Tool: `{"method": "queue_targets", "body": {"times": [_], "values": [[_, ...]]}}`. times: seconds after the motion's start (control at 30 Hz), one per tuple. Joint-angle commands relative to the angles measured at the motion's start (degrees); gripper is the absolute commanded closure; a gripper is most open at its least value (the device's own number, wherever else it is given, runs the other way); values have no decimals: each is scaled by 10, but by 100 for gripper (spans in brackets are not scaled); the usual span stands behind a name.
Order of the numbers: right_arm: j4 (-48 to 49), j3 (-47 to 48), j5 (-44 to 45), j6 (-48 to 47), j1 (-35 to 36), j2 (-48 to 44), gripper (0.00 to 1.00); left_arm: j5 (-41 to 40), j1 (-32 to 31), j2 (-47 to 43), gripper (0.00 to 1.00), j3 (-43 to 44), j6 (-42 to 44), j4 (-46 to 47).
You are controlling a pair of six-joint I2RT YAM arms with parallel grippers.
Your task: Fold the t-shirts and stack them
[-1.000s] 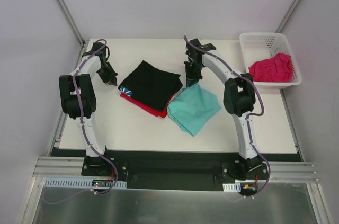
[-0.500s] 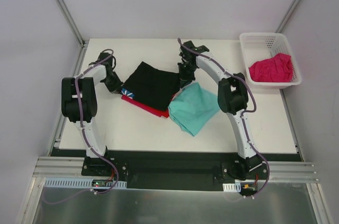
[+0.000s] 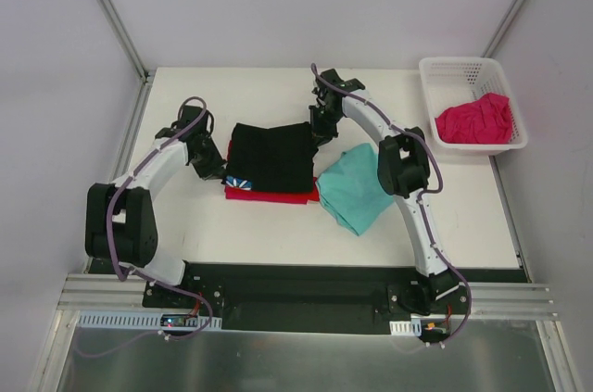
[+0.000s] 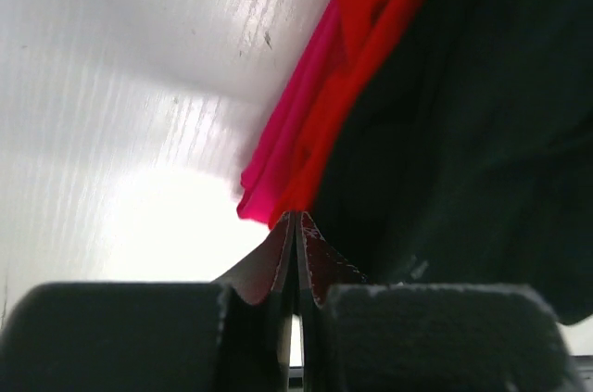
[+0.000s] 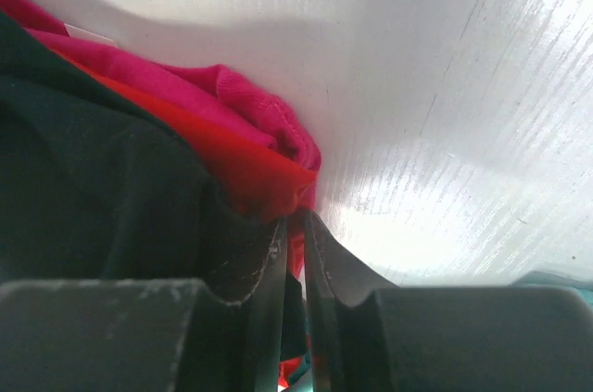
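Black t-shirt (image 3: pixel 271 153) folded square, lying on top of the red t-shirt (image 3: pixel 269 194); red shows along the near edge. Stack sits mid-counter (image 3: pixel 232 225). Blue-white mark (image 3: pixel 237 180) peeks out at the black one's near-left corner. Teal t-shirt (image 3: pixel 357 193) folded, flat, just beside the stack on its right, partly under the right arm. Magenta t-shirt (image 3: pixel 474 120) bunched in the white basket (image 3: pixel 445 68) at the far-right corner. Left tool (image 3: pixel 215 170) at the stack's left edge, fingers (image 4: pixel 264 267) pressed together, tips against the cloth; can't tell if any is caught. Right tool (image 3: pixel 320 139) at the stack's far-right corner, nearly together, tips against the cloth.
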Motion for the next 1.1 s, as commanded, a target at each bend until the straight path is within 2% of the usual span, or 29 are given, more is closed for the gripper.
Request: {"method": "queue_targets", "body": {"times": [0.0, 0.13, 0.23, 0.27, 0.3, 0.33, 0.43, 0.47, 0.5, 0.6, 0.63, 0.67, 0.73, 0.83, 1.07], "values": [[-2, 23, -21, -1, 0, -2, 84, -24, 0, -57, 100, -2, -5, -34], [-2, 1, -10, -15, -5, -25, 82, -32, 0, -49, 100, 27, 4, -50], [-12, -11, -5, -30, -15, -51, 70, -32, 0, -45, 100, 38, 4, -57], [-19, -10, -2, -35, -19, -57, 62, -25, 0, -52, 95, 39, 3, -58], [-27, -9, 1, -50, -23, -73, 59, -23, -1, -59, 79, 40, -6, -56], [-45, -10, 3, -58, -32, -82, 56, -23, -8, -65, 68, 40, -9, -53], [-66, -33, 18, -76, -56, -138, 53, -15, -27, -96, 65, 35, -28, -34], [-67, -61, 21, -91, -63, -158, 53, -17, -46, -109, 61, 36, -35, -31], [-67, -76, 34, -94, -70, -176, 53, -24, -57, -116, 52, 39, -49, -30], [-56, -136, 43, -100, -107, -251, 49, -43, -103, -139, 50, 57, -71, -26], [-56, -148, 40, -100, -126, -279, 47, -57, -113, -144, 42, 63, -71, -27], [-57, -156, 37, -103, -134, -291, 45, -68, -139, -148, 39, 70, -70, -31], [-60, -186, 39, -103, -154, -311, 43, -120, -164, -152, 36, 90, -65, -42], [-60, -235, 38, -101, -171, -340, 43, -156, -207, -144, 34, 103, -71, -54], [-34, -321, 35, -108, -175, -379, 43, -188, -249, -125, 33, 112, -80, -71]]}}
